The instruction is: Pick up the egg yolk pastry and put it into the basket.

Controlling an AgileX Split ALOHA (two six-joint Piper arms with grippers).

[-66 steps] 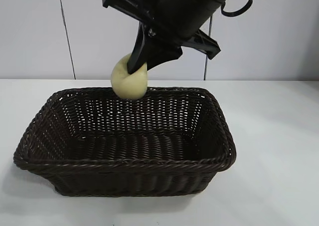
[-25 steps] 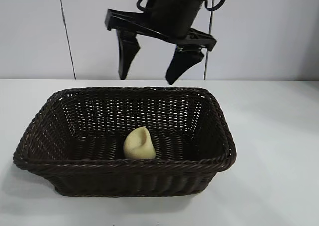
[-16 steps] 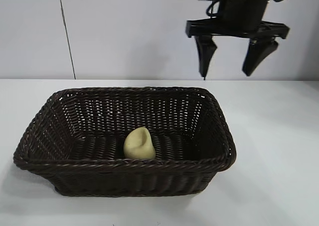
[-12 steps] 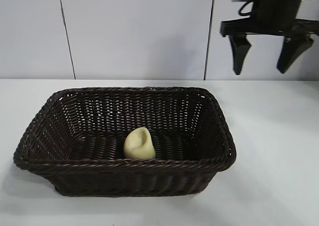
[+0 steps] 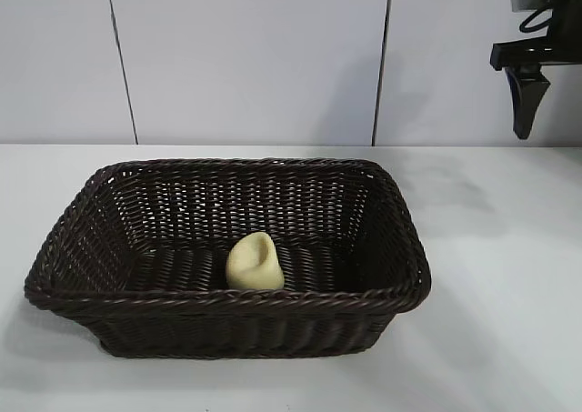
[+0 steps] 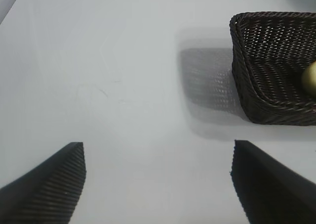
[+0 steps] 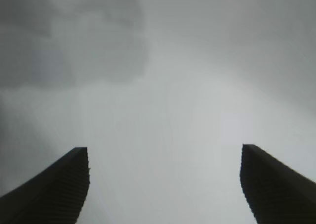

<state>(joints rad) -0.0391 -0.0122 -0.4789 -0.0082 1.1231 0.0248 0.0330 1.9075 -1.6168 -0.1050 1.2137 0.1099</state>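
Starting at the left of your exterior view, the white table (image 5: 491,276) is carrying the basket (image 5: 91,248), which is sitting left of centre with its braided rim running all the way round and its sloping openwork sides showing pale gaps. Your left gripper (image 6: 158,182) is not appearing in that exterior view; in the left wrist view its two dark fingers (image 6: 54,184) are standing wide apart with nothing but bare tabletop between them, and a corner of the basket (image 6: 256,85) is lying well apart from them.

Moving toward the middle, the egg yolk pastry (image 5: 255,263) is resting inside the basket, on its floor near the front wall, roughly midway along the basket's length. It is sitting tilted rather than flat, with a folded or dented look to its upper edge. In the left wrist view only a pale sliver of it (image 6: 310,78) is peeking in at the frame's edge, inside the wicker wall.

At the far right, your right gripper (image 5: 546,94) is hanging high above the table, well clear of the basket and partly cut off by the frame. Its fingers (image 7: 54,189) are spread wide and gripping nothing, pointing down at plain tabletop.
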